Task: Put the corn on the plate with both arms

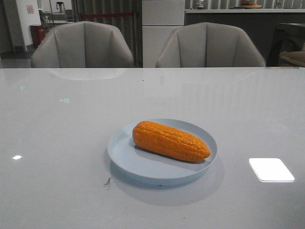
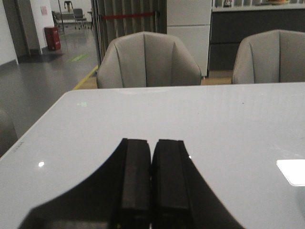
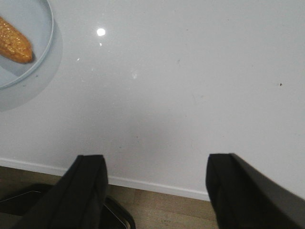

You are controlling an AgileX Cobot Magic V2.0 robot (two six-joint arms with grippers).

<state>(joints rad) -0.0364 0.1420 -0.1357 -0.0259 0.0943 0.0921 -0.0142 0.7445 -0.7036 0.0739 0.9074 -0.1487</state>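
Two grey armchairs (image 1: 85, 45) behind table (image 1: 57, 143)

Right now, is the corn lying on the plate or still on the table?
On the plate. The corn lies on its side inside the rim of the plate, thick end left, in the front view.

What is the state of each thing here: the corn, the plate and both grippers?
corn: lying on its side inside the plate, not held.
plate: flat on the table, holding the corn.
left gripper: shut, holding nothing.
right gripper: open, holding nothing, over the table edge.
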